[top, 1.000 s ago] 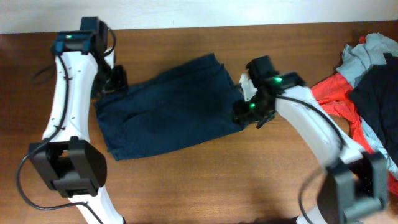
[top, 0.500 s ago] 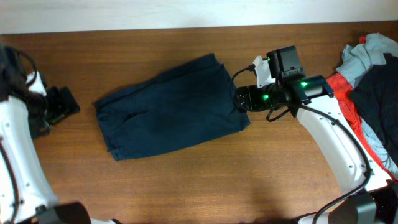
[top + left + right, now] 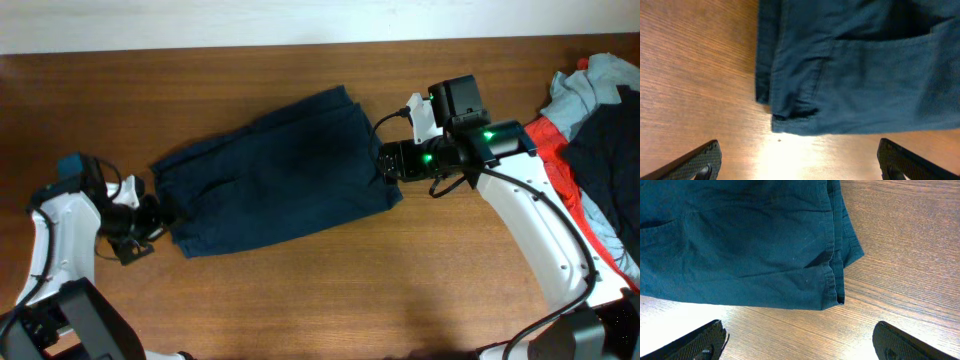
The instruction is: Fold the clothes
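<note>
The navy-blue shorts (image 3: 275,170) lie folded flat on the wooden table, slanting from lower left to upper right. My left gripper (image 3: 157,215) is open and empty just off the shorts' lower left corner; its wrist view shows that corner (image 3: 840,75) above the wide-spread fingertips (image 3: 800,162). My right gripper (image 3: 384,165) is open and empty at the shorts' right edge; its wrist view shows the hem corner (image 3: 765,245) above the spread fingers (image 3: 800,342). A pile of red, light grey and dark garments (image 3: 590,110) lies at the far right.
The garment pile (image 3: 600,160) covers the table's right edge beside my right arm. The table's far edge (image 3: 300,45) meets a white wall. Bare wood (image 3: 330,290) lies in front of the shorts.
My left arm swung from the shorts' upper left, out past the left edge, then down to the lower left corner. My right gripper turned and settled at the shorts' right edge.
</note>
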`<action>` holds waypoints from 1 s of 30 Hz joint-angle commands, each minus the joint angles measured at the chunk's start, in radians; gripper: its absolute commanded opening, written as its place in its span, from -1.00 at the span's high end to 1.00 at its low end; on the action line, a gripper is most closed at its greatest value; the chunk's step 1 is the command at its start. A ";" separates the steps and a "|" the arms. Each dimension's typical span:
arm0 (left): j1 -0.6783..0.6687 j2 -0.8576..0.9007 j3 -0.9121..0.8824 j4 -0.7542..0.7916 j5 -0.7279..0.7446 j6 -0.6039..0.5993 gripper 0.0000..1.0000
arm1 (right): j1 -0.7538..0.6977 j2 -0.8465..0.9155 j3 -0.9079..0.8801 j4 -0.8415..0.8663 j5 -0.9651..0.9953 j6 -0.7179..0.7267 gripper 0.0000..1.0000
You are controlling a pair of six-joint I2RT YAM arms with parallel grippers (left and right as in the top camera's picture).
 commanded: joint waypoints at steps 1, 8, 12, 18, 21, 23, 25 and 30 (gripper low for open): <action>0.022 0.005 -0.094 0.076 0.052 0.019 -0.99 | -0.003 0.007 0.004 0.000 0.005 -0.008 -0.98; 0.022 0.096 -0.124 0.226 0.104 0.004 -0.98 | -0.003 0.007 0.004 0.001 0.005 -0.008 -0.99; -0.005 0.169 -0.124 0.327 0.142 -0.018 -0.98 | -0.003 0.007 0.004 0.001 0.004 -0.008 -0.99; -0.093 0.220 -0.124 0.436 0.187 -0.019 -0.84 | -0.003 0.007 0.004 0.001 0.005 -0.008 -0.99; -0.104 0.218 -0.112 0.407 0.189 -0.018 0.60 | -0.003 0.007 0.004 0.001 0.006 -0.008 -0.97; -0.093 0.212 -0.098 0.364 0.189 -0.016 0.85 | -0.003 0.007 0.004 0.001 0.014 -0.009 -0.94; -0.076 0.194 -0.063 0.283 0.169 0.029 0.99 | -0.003 0.007 0.004 0.001 0.033 -0.008 -0.90; -0.038 0.111 0.079 0.023 -0.066 0.064 0.99 | -0.003 0.007 0.004 -0.002 0.065 -0.008 -0.85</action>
